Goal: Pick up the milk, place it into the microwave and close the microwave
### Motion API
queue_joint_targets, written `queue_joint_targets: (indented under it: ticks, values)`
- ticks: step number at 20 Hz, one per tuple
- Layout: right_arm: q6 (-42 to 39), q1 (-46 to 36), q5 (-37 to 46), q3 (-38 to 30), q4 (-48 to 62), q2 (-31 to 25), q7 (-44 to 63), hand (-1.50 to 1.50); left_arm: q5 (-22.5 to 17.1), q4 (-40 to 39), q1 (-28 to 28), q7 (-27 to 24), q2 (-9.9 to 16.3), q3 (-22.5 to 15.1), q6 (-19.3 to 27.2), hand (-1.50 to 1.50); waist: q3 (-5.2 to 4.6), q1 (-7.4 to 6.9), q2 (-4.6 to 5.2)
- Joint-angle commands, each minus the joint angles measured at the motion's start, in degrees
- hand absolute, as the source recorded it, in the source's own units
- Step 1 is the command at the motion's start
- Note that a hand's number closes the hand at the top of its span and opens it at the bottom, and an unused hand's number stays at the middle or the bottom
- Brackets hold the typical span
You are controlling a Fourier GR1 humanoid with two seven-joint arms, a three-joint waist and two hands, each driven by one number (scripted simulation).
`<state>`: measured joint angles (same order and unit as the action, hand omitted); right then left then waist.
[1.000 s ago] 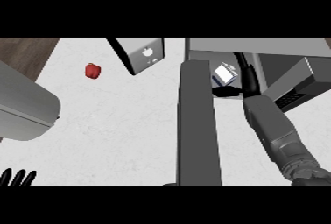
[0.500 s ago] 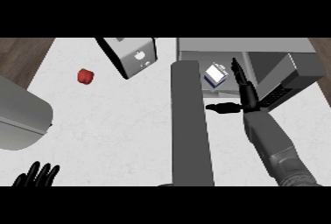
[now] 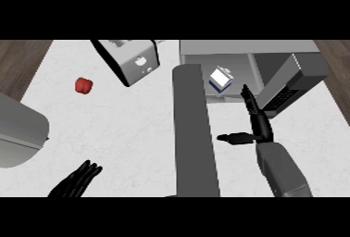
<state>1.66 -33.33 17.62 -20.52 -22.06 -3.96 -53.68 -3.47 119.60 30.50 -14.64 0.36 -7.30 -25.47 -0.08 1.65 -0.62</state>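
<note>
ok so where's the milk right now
In the head view the milk stands upper right, inside the open microwave, just right of its door and beyond the right robot hand, which isn't touching it.

The right hand is black, with long thin fingers and a long thumb, and it joins a smooth grey forearm of rounded shape. The left hand is black too, with slim fingers.

place: kitchen | cues: white counter, open microwave, toaster
</note>
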Motion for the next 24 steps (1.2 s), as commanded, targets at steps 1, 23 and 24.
queue_joint_targets:
  ticks: [1, 23, 24]
  values:
    - [-5.30, 7.23, -2.20, 1.12, -7.71, 0.52, 0.19, -1.50, 2.36, -3.12, -3.10, 1.93, 0.23, -1.96, -0.03, 1.50, -0.05, 0.52, -0.14]
    - [-17.59, 47.03, -10.40, 3.30, -57.38, -4.14, 8.31, -1.50, 19.71, -40.40, -38.00, 6.91, -0.34, -18.20, 6.97, 1.50, -0.03, 0.83, 0.71]
    - [-15.99, 47.54, -9.98, 3.75, -58.58, -2.55, 9.22, -1.50, 20.05, -44.04, -41.17, 4.92, -0.34, -19.13, 8.62, 1.50, -0.03, 0.61, 0.76]
